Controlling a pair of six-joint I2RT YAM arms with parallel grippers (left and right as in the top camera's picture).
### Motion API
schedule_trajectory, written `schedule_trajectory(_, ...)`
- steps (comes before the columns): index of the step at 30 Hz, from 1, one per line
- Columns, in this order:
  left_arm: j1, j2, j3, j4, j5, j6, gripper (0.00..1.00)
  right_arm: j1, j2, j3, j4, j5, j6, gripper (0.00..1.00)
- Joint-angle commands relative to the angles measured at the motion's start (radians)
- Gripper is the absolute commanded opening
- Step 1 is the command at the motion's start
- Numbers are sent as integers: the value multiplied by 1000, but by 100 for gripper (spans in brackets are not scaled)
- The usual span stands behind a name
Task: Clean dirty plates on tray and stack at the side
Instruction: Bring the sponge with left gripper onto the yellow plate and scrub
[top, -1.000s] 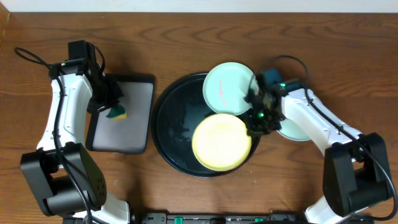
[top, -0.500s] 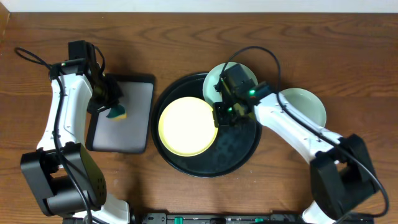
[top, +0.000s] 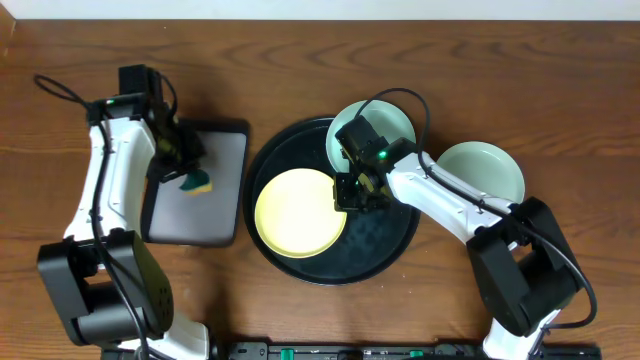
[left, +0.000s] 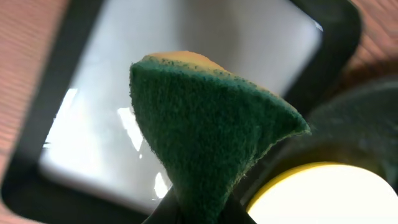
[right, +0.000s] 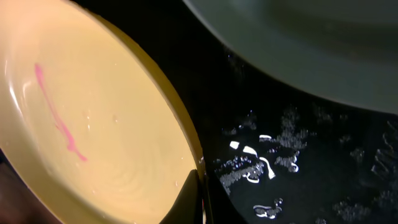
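Note:
The pale yellow plate (top: 300, 212) lies on the left half of the round black tray (top: 385, 245); a pink streak marks it in the right wrist view (right: 93, 137). My right gripper (top: 347, 195) is shut on its right rim (right: 198, 186). One mint-green plate (top: 385, 125) leans on the tray's far rim, half under my right arm. The other mint-green plate (top: 482, 170) lies on the bare wood at the right. My left gripper (top: 188, 172) is shut on a green and yellow sponge (top: 195, 183), which shows large in the left wrist view (left: 205, 130), over the rectangular tray.
A rectangular black tray with a grey inside (top: 205, 195) lies left of the round tray. Water drops glint on the round tray's surface (right: 273, 162). Cables loop at the far left and above my right arm.
My right gripper dragged the yellow plate from the tray's right to its left half. The left gripper with the sponge shifted slightly right.

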Motion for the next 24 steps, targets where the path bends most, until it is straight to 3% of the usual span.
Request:
schedule_trajectory(1,-56,-5,-2,-2,35,20,7,3,24,16,12,14,40,1)
schedule_trajectory(8,-99,-5,-3,12,35,20,8,-7,85,24,19,-23,62,19)
schedule_trajectory(11,-99,-5,-3,13,35,20,8,-10,106,31,17,-40,65,15)
schedule_trajectory(15,-106,-5,-3,3,36,20,7,-11,121,42,9,-48,64,1)
schedule_trajectory(24,-220,-5,-47,-19,40,-46,7,-13,121,44,8,-48,62,1)
